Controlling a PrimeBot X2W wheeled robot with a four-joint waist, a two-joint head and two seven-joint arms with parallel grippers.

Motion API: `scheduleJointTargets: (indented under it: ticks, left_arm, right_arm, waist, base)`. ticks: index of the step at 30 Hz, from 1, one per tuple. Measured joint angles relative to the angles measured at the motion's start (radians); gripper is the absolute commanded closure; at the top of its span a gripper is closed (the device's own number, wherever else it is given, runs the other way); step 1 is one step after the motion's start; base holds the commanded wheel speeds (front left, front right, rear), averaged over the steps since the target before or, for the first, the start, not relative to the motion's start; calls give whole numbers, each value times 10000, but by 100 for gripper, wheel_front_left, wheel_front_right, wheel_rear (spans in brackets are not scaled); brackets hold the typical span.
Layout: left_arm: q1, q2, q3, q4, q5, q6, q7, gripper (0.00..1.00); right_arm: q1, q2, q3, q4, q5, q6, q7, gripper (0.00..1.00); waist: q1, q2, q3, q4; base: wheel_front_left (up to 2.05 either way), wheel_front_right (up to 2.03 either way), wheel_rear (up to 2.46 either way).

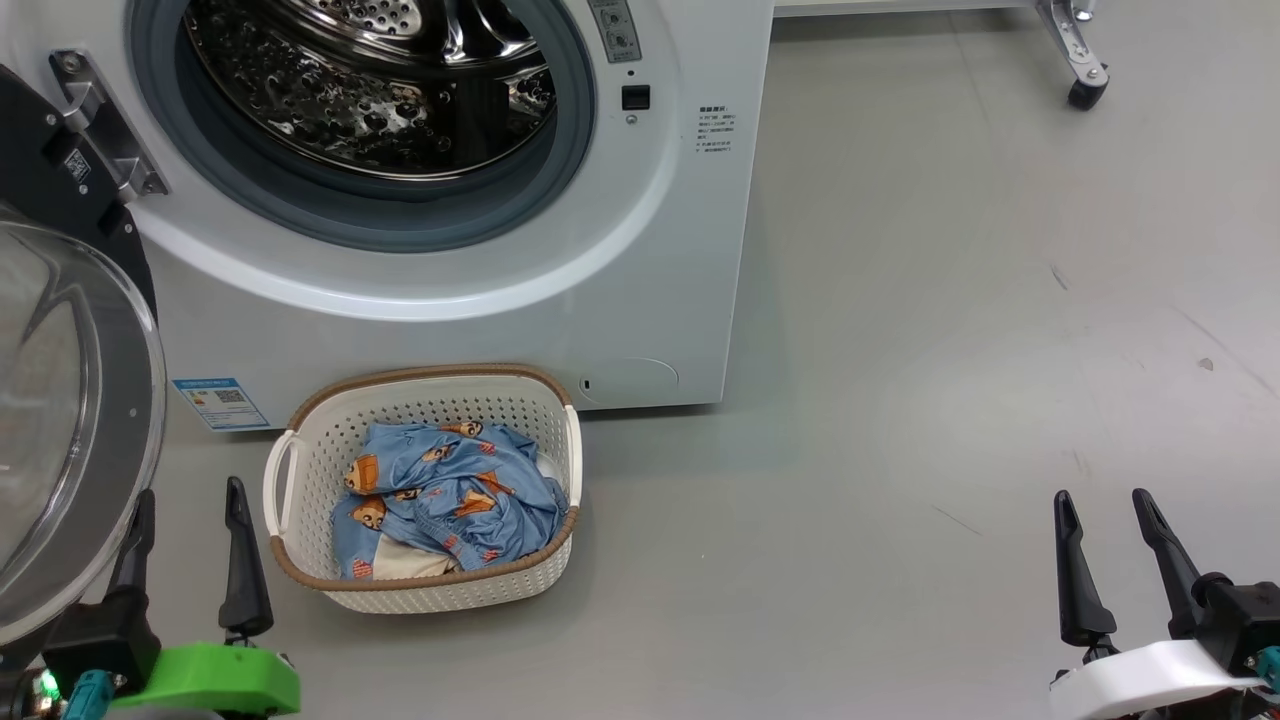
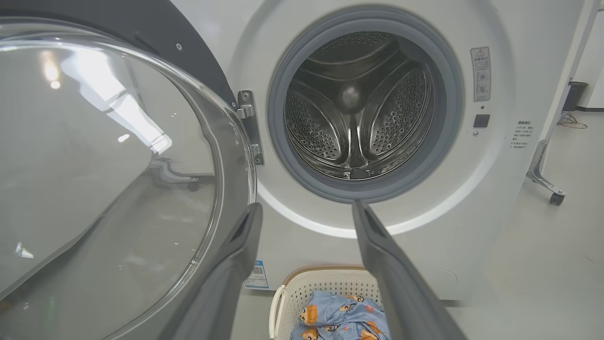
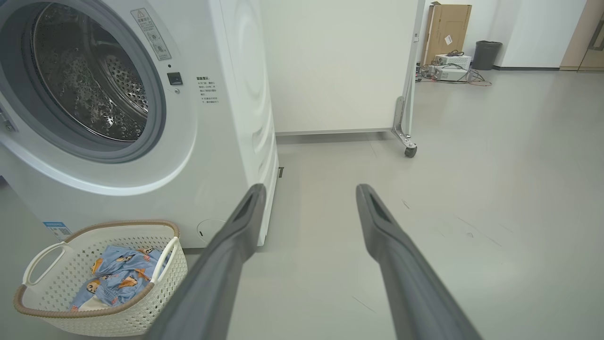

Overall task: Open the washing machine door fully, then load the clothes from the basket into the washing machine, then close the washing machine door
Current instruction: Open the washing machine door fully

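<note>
Seen from the head: the washer point(image 1: 650, 300) stands with its drum bare at 12 o'clock, the door point(image 1: 60, 420) open wide at 9 o'clock, its glass bowl just beside the left tool point(image 1: 191, 487). The basket point(image 1: 430, 375) sits on the floor just before the washer, handles at 9 and 3, the clothes point(image 1: 450, 495) heaped inside. Both tools are spread and hold nothing. From the left tool the clothes lie near, at 3 o'clock; from the right tool point(image 1: 1102, 495) they lie well apart, at 9 o'clock. The left arm looks the nearer for the first pick
</note>
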Motion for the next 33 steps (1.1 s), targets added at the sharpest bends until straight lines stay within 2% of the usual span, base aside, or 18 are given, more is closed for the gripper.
scheduleJointTargets:
  ticks: [11,33]
  left_arm:
    - [745,33,10,-138,-82,12,0,0]
    - [1294,73,-322,-353,-161,0,0,0]
  right_arm:
    - [319,21,-180,-79,2,0,0,0]
    - [561,-82,-153,-21,-173,0,0,0]
  waist:
    - [0,0,-27,-248]
    - [0,0,-462,93]
  base:
    - [0,0,0]
    - [0,0,0]
